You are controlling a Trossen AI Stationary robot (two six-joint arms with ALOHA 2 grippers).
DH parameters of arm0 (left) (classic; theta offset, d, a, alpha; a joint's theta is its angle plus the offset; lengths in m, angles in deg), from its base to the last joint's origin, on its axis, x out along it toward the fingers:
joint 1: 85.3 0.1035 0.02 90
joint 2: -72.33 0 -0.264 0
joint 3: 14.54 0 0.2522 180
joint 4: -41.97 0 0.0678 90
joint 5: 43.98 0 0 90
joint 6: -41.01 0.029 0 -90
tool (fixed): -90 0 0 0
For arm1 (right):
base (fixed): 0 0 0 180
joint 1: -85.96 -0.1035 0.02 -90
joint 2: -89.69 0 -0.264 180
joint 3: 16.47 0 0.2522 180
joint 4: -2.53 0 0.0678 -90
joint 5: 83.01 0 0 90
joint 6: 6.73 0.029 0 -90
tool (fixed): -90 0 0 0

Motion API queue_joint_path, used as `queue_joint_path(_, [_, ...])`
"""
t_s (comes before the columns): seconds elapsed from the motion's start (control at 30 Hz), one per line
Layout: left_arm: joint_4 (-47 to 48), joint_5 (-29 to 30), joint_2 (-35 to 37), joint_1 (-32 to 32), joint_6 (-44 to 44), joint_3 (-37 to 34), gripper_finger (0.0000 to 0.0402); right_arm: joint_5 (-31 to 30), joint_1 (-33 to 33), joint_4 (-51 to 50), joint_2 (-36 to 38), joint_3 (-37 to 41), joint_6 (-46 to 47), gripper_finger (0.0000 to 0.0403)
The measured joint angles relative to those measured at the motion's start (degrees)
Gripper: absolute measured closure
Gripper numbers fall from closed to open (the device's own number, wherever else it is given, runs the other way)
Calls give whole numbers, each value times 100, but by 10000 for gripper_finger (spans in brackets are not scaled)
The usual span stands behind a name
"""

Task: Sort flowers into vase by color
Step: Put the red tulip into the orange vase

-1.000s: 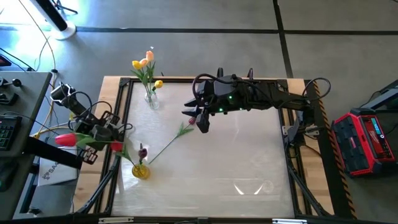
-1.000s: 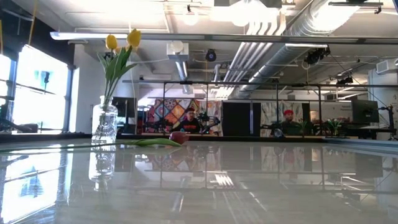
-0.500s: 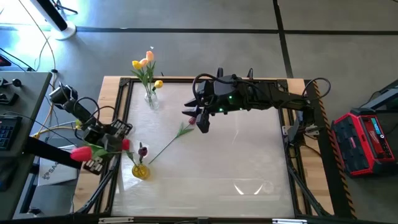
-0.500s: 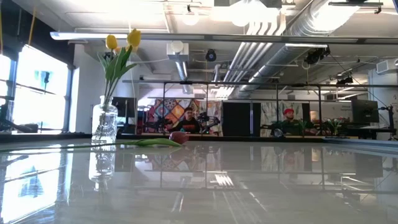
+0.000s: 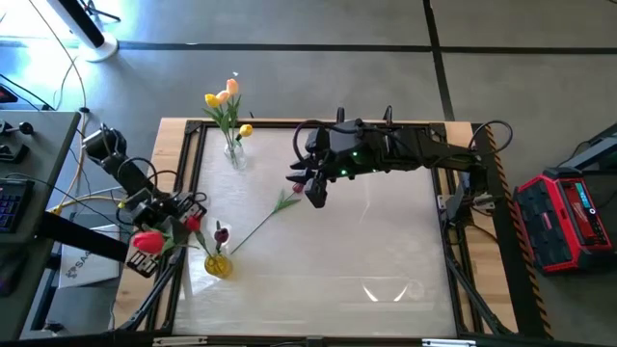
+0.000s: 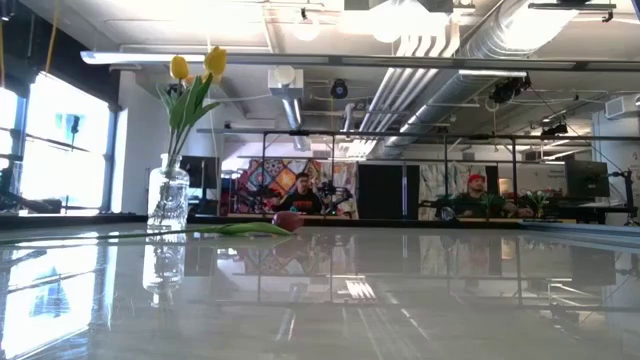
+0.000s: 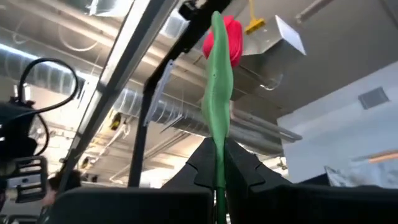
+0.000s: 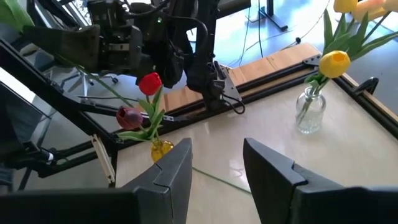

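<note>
My left gripper [image 5: 164,224] sits at the table's left edge beside a small amber vase [image 5: 218,265], shut on a red tulip whose head [image 5: 147,241] stands past the fingers. The amber vase [image 8: 163,148] holds a red tulip [image 8: 149,83] and a maroon one [image 8: 127,116]. A clear vase [image 5: 234,154] near the far-left corner holds yellow and peach tulips [image 5: 222,96]. One tulip [image 5: 265,220] lies flat on the table, its dark head [image 6: 287,221] under my right gripper [image 5: 310,185]. That gripper is open [image 8: 216,168] and hovers above it. My left gripper pinches the red tulip's green stem [image 7: 217,177] between its two shut fingers. The stem and a long leaf [image 7: 219,106] run on along the fingers and past their tips to the red head [image 7: 224,37]. The fingers slant upward toward the ceiling, and the flower is lifted clear of the table.
A dark metal frame [image 5: 183,193] borders the glossy tabletop. A red and black case [image 5: 569,217] stands off the table's right side, and a desk with cables [image 5: 29,164] off its left. People sit in the room beyond the far edge [image 6: 303,195].
My left gripper has carried the red tulip toward the table's near edge and toward the amber vase, turning as it went, so the red head has swung closer to the vase. My right arm has stayed over the lying tulip.
</note>
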Motion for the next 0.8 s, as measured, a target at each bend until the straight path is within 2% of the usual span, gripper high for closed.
queue_joint_path(0.17, [-54, 166, -225, -400, 605, -239, 401, 0, 0, -97, 0, 0, 72, 269])
queue_joint_path(0.37, [-57, 841, -559, -767, 1223, -296, 401, -3, 0, -134, 0, 0, 71, 269])
queue_joint_path(0.57, [-58, 2017, -578, -995, 1982, -296, 401, -4, 0, -262, 0, 2, 60, 269])
queue_joint_path(0.63, [-58, 2116, -445, -968, 2125, -292, 401, -56, 0, -277, -17, 4, 45, 269])
queue_joint_path(0.8, [-58, 2126, -106, -852, 2365, -152, 401, -662, -2, -284, -146, 144, 253, 269])
